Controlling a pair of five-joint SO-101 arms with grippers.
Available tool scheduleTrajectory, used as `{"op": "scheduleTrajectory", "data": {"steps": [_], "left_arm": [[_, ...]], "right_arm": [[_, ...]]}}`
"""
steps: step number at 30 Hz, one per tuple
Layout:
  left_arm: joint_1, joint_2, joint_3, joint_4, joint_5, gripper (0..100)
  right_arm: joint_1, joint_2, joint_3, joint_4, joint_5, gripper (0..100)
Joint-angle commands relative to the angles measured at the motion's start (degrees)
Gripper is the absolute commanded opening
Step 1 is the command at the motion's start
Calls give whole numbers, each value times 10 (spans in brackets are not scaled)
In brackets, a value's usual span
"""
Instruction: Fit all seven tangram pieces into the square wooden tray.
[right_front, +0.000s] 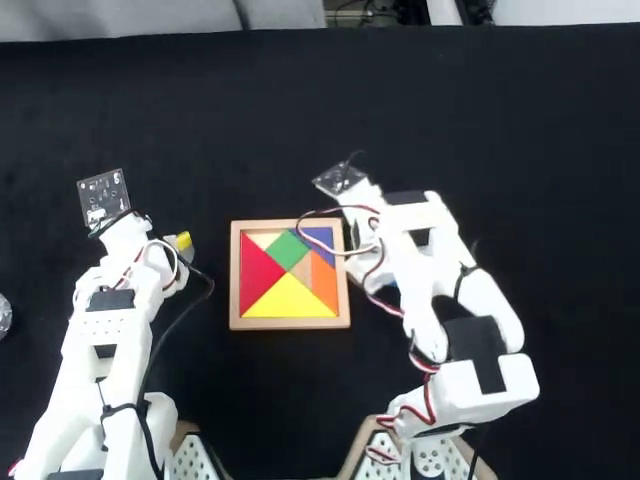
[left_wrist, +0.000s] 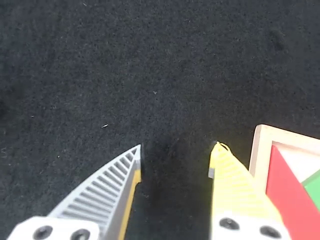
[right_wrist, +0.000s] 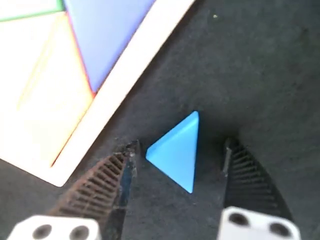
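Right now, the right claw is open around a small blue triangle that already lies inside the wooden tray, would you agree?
Not quite. The right claw is open around the small blue triangle, but that piece lies on the black cloth just outside the rim of the wooden tray, not inside it. The right wrist view shows this.

Left gripper (left_wrist: 178, 146) jaws apart, tilted; right gripper (right_wrist: 180, 145) jaws apart, pointing down
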Motion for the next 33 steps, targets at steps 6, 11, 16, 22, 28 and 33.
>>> {"op": "scheduleTrajectory", "data": {"steps": [6, 11, 16, 22, 28, 33], "left_arm": [[7, -11, -4, -10, -4, 223], [7, -11, -4, -10, -4, 223], [7, -11, -4, -10, -4, 223], [7, -11, -4, -10, -4, 223], [7, -11, -4, -10, -4, 223], [7, -11, -4, -10, -4, 223]], "right_arm": [[18, 3, -12, -7, 2, 266], [17, 4, -1, -33, 2, 166], [18, 1, -2, -34, 2, 136], [15, -44, -56, 8, 71, 134], [-40, -117, -155, 103, 237, 134], [-134, -117, -198, 105, 275, 137]]}}
